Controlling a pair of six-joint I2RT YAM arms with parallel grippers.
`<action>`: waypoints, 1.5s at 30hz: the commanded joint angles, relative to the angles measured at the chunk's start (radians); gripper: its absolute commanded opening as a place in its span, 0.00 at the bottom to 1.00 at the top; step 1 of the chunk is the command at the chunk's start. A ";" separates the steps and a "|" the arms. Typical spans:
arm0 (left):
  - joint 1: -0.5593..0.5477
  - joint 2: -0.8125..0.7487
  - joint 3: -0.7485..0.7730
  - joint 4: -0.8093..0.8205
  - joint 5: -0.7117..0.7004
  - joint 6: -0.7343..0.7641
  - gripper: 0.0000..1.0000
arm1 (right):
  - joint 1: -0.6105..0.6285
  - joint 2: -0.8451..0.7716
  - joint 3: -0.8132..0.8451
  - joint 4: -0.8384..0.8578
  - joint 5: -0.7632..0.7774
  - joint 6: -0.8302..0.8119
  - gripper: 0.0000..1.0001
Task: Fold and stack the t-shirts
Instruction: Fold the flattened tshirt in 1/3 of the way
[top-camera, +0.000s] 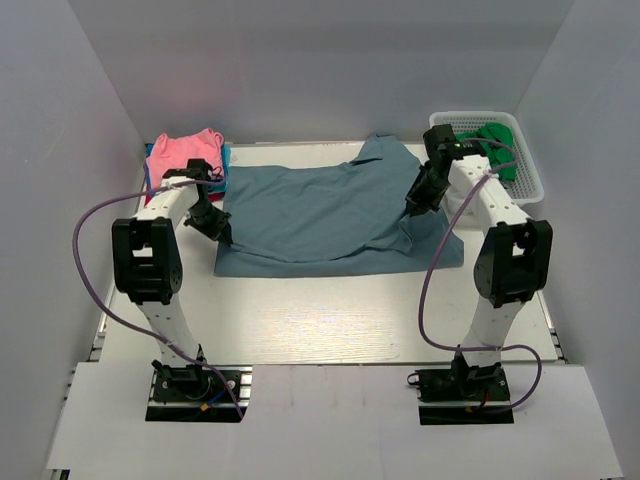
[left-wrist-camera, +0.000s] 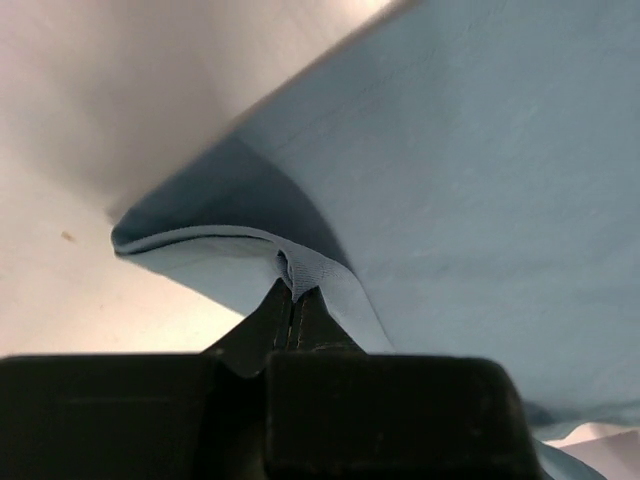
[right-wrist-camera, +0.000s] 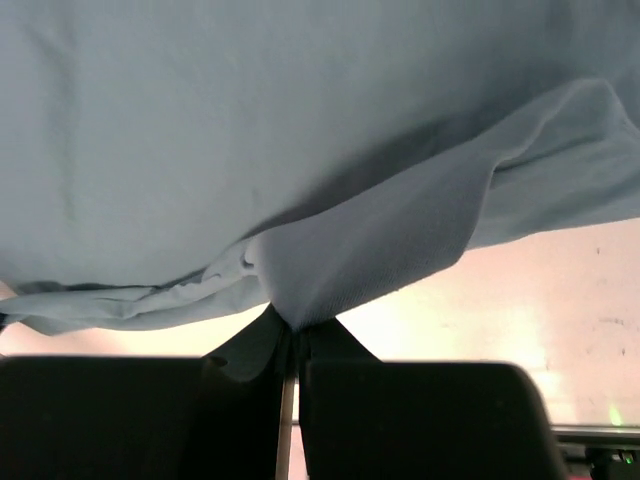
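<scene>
Gripping one slate-blue t-shirt (top-camera: 330, 215), two sets of jaws clamp its edges; one pink t-shirt (top-camera: 185, 152) nearby.

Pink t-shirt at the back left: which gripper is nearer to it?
Left. The left gripper pinches the slate-blue t-shirt just in front of the pink t-shirt; the right gripper grips that shirt's opposite side, by the white basket.
</scene>
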 joint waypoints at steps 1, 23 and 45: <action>0.024 0.004 0.063 -0.030 -0.046 -0.013 0.00 | -0.017 0.039 0.072 -0.041 0.016 -0.008 0.00; 0.073 -0.134 -0.067 0.139 -0.009 -0.112 0.00 | -0.105 0.033 0.041 -0.102 0.058 -0.046 0.00; 0.073 0.025 0.173 0.165 -0.148 -0.159 1.00 | -0.102 0.248 0.324 0.197 -0.117 0.027 0.90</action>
